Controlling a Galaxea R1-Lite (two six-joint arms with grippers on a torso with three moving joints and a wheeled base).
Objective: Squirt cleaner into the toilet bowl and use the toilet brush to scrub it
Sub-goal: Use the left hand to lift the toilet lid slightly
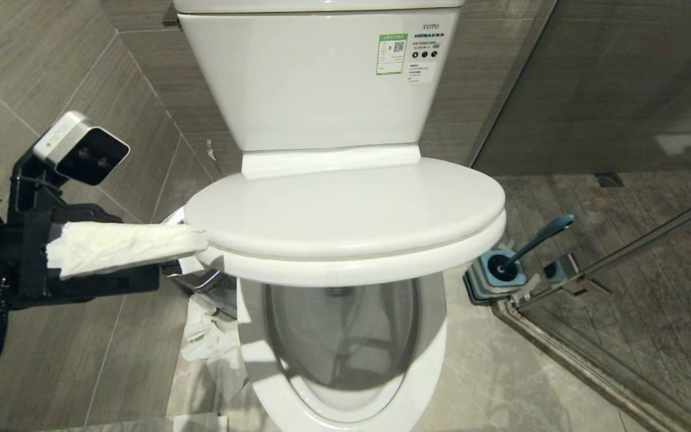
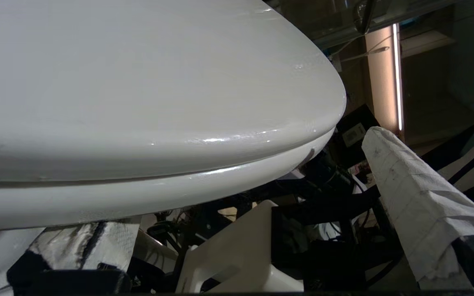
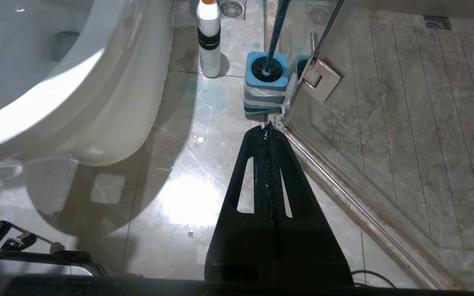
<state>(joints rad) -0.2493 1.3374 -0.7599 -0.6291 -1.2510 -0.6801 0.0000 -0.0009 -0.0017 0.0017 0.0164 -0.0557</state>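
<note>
The white toilet bowl [image 1: 345,384] [image 3: 76,82] stands in the middle, with its lid [image 1: 345,204] [image 2: 138,82] and seat [image 1: 345,267] tilted up off the rim together. My left gripper [image 1: 192,255] [image 2: 237,185] is open at the left edge of the lid and seat. Its paper-wrapped fingers [image 1: 123,246] [image 2: 418,205] straddle that edge, one of them under the seat. The toilet brush [image 1: 537,240] [image 3: 277,33] stands in its blue holder [image 1: 498,270] [image 3: 266,82] right of the bowl. The cleaner [image 3: 209,41] stands on the floor beside the holder. My right gripper [image 3: 266,127] hangs shut over the floor, holding nothing.
A steel-rimmed bin [image 1: 207,288] and crumpled paper [image 1: 207,336] sit on the floor left of the bowl. A glass shower door [image 1: 621,252] with a metal hinge [image 3: 321,76] and a floor rail [image 3: 364,213] runs along the right. Tiled wall stands close on the left.
</note>
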